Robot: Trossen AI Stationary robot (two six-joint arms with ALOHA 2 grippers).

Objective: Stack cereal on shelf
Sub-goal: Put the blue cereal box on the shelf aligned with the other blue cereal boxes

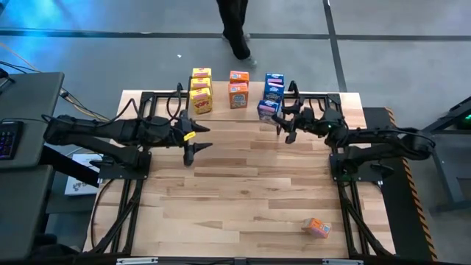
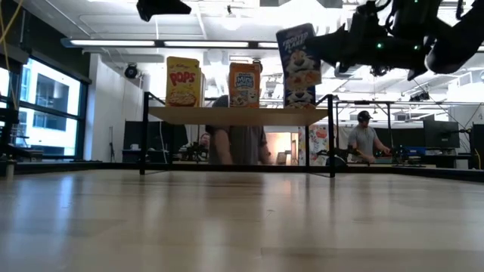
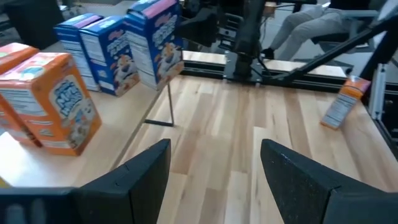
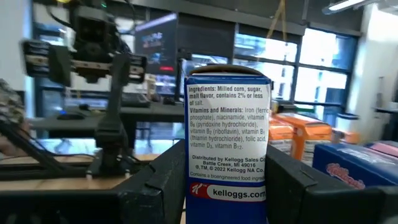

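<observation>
The shelf [image 1: 316, 99], a light plank on thin black legs, stands at the table's far edge [image 2: 238, 115]. Yellow boxes [image 1: 200, 90], orange boxes [image 1: 238, 88] and blue boxes [image 1: 274, 82] stand on it in rows. My right gripper [image 1: 278, 116] is shut on another blue cereal box [image 1: 268, 109] at the near end of the blue row. In the low view this box [image 2: 299, 64] is by the shelf's right end. One orange box [image 1: 318, 227] lies on the table near its near right corner. My left gripper [image 1: 200, 138] hangs open in front of the yellow row, touching nothing [image 3: 214, 168]. My right gripper pinches the blue box between its two fingers [image 4: 158, 180], one on each broad face, with the narrow ingredients panel [image 4: 227, 149] facing the wrist camera. The fingers come about level from the table's right. The box is slightly tilted, its lower end [image 2: 302, 102] close above the plank; whether it touches, I cannot tell.
A person stands just beyond the shelf [image 1: 235, 33], seen behind it in the low view [image 2: 238, 143]. Another person sits farther back in the room [image 2: 365, 140]. Bare wooden tabletop [image 1: 243, 191] stretches between the shelf and the near edge.
</observation>
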